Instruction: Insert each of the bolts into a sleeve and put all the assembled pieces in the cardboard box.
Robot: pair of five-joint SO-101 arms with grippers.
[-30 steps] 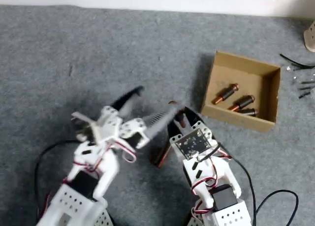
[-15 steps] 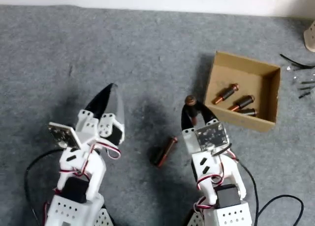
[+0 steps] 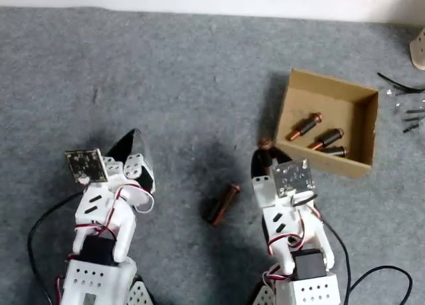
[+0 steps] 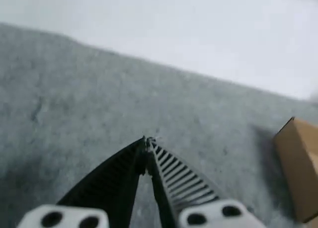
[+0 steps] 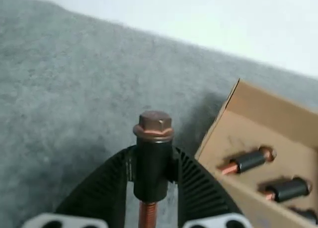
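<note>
My right gripper (image 3: 265, 160) is shut on a black sleeve (image 5: 151, 168) with a copper bolt (image 5: 154, 126) standing through it, head up, just short of the cardboard box (image 3: 329, 84). A second bolt (image 3: 221, 204) lies on the grey carpet between the two arms. Inside the box lie three assembled pieces (image 3: 304, 127) side by side, two of them in the right wrist view (image 5: 248, 161). My left gripper (image 3: 136, 137) hangs shut and empty over bare carpet to the left, its fingertips (image 4: 145, 142) pressed together.
The box corner (image 4: 298, 158) sits far off from the left gripper. Loose black cables and small parts (image 3: 405, 109) lie on the carpet right of the box. A pale wall edge runs along the back of the carpet.
The left arm has swung away from the right gripper to the left and back, its gripper now shut. The right gripper moved slightly right, toward the box, still holding its sleeved bolt.
</note>
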